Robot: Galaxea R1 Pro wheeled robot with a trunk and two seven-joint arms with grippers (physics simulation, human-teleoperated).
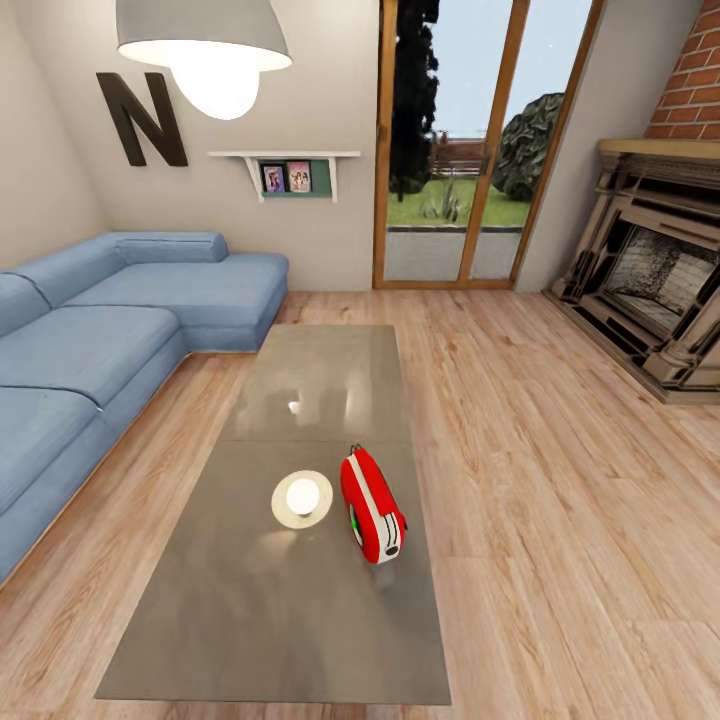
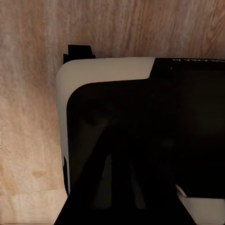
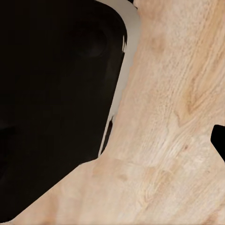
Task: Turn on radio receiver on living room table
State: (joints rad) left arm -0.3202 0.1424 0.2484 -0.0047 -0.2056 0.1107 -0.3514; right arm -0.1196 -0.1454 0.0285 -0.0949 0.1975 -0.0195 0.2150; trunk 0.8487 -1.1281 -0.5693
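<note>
- Small red rounded portable radio receiver [image 1: 372, 505] with white trim: upright on the long glossy grey-brown low table [image 1: 250, 620], right of centre, near its right edge.
- Hanging lamp's reflection in the tabletop: just beside the radio's left.
- Table's far half bare; light wood plank floor [image 1: 560, 480] open on the right; blue sectional sofa [image 1: 90, 350] on the left.
- Grippers: whether parted or clenched cannot be told; wrist views give dark robot body over floor.

Place: home living room
Seating: blue sectional sofa [image 1: 110, 330]
Hearth: brick fireplace [image 1: 655, 270]
Floor: light wood planks [image 1: 560, 480]
Doors: wood-framed glass doors [image 1: 470, 150], garden beyond
</note>
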